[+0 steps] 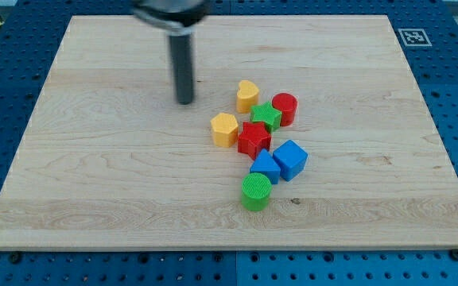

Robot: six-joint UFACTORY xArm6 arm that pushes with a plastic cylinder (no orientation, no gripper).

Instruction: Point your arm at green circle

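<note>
Camera view. Our tool is a straight dark rod with no jaws, so it neither grasps nor releases anything; it touches no block. Our tip (184, 102) rests on the bare wooden worktop (94, 175), toward the view's top and left of centre.

All eight blocks lie to the view's right of our tip, in one loose cluster.

1. The yellow heart-shaped block (247, 95) is the closest at the tip's height, to the view's right, apart from the tip.
2. The red cylinder (285, 108) sits farther right, touching or just beside the green star-shaped block (266, 117), which lies below and right of the yellow heart.
3. The yellow hexagonal block (224, 129) lies below and right of our tip and is the nearest block overall.
4. The red star-shaped block (254, 138) sits just right of the yellow hexagon, under the green star.
5. The blue cube (290, 159) and a second blue block (265, 167), whose shape we cannot make out with certainty, lie lower still, side by side.
6. The green circle (256, 191), the task's block, is the farthest from our tip: well below and to the view's right, touching or just below the second blue block, at the cluster's lower end.
</note>
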